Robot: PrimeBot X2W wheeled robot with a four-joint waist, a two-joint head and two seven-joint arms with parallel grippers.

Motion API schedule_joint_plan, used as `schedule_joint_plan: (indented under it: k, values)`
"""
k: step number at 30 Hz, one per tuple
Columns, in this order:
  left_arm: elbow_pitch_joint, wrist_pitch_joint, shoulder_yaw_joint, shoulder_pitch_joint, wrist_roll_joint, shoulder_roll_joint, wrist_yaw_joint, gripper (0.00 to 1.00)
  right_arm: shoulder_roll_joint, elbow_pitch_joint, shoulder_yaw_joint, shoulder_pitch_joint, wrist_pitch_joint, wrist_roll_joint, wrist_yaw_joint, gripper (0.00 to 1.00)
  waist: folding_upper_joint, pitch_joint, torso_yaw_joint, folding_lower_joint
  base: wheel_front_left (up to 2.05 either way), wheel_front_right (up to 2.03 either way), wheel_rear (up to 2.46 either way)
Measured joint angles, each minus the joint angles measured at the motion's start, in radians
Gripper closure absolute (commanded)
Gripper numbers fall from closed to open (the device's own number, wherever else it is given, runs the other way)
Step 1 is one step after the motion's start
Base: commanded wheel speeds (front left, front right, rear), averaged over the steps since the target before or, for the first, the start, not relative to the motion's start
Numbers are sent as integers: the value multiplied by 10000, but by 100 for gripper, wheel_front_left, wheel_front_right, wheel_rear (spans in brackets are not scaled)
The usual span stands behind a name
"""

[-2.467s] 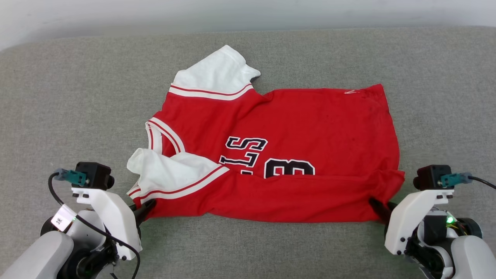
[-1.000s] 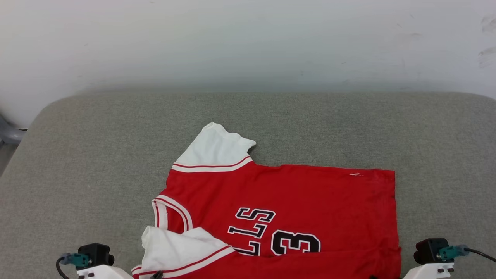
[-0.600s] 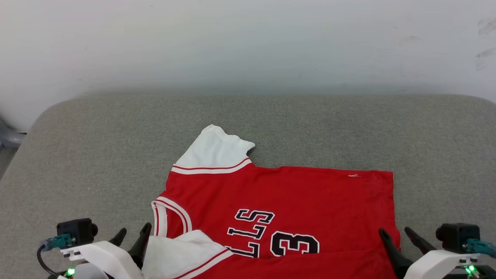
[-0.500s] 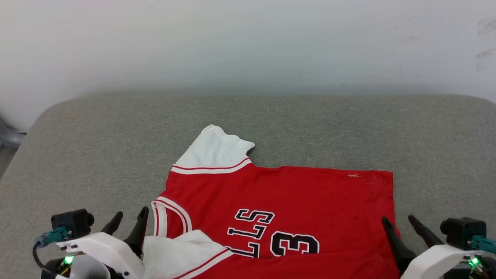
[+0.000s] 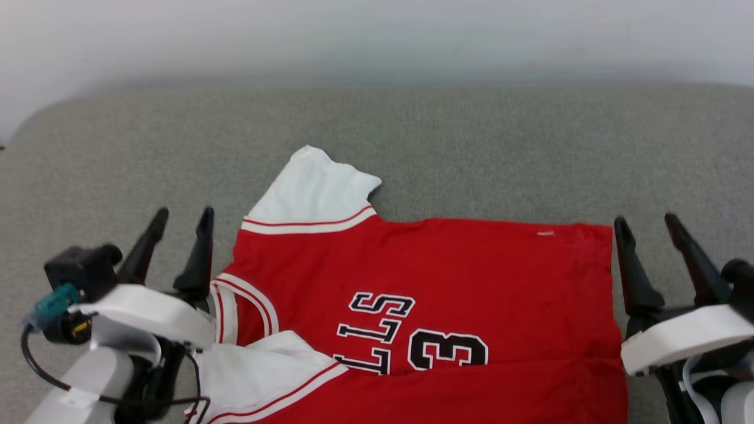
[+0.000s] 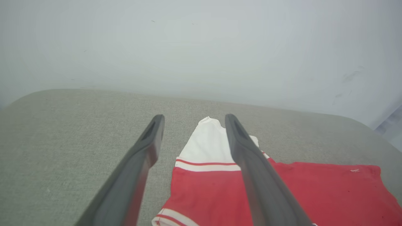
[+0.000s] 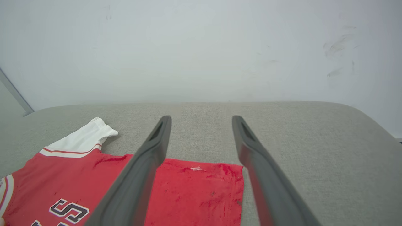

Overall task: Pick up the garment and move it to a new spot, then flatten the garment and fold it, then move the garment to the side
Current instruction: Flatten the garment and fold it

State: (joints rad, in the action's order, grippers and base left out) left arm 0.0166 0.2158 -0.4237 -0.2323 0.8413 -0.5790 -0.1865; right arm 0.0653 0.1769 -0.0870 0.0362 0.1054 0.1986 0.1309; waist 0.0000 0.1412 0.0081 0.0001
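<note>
garment: we see the red garment lying spread on the grey cloth-covered table, collar end toward our left and hem toward our right.
far sleeve: a white sleeve with red-and-white striped trim points away from us and lies flat on the table.
near sleeve: the other white sleeve lies folded in over the red body by the near edge.
neck trim: the striped neck trim curves along the garment's left end.
lettering: black letters and a number, edged in white, sit on the chest; their lower part is covered.
fold: a band of red cloth along the near edge lies turned over the body and hides the bottom of the lettering.
left claw: our left claw is released, its two dark fingers spread with nothing between them, just left of the neck trim. in the left wrist view one finger crosses in front of the far sleeve and the other in front of bare table.
right claw: our right claw is released too, fingers apart and empty, just beside the hem. in the right wrist view one finger crosses the red cloth and the other bare table.
contact: neither claw touches the cloth.
wall: a pale wall rises behind the table.
</note>
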Motion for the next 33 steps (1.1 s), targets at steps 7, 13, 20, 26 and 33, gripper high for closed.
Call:
schedule_joint_plan:
  k: [7, 13, 20, 26, 33]
  values:
    - [757, -489, 27, -1591, 88, -184, 840, 0, -105, 370, 176, 705, -92, -151, 0, 0, 0, 1177, -321, 1, 0, 0, 0]
    - [1672, -1691, -90, -3507, 349, -485, 1701, 0, -130, 196, 190, 955, -326, 31, 0, 0, 0, 1926, -831, 2, 0, 0, 0]
    - [3643, -4130, -460, -5646, 1304, -462, 2661, 0, -134, -167, 301, 1107, -662, 244, 0, 0, 0, 2473, -1381, 2, 0, 0, 0]
    - [4932, -6472, -880, -6713, 2023, -635, 2928, 0, -136, -552, 472, 1208, -963, 525, 0, 0, 0, 2674, -1868, 2, 0, 0, 0]
    - [6063, -8211, -1287, -7382, 2174, -884, 2984, 0, -136, -932, 665, 1232, -1260, 840, 0, 0, 0, 3029, -2317, 1, 0, 0, 0]
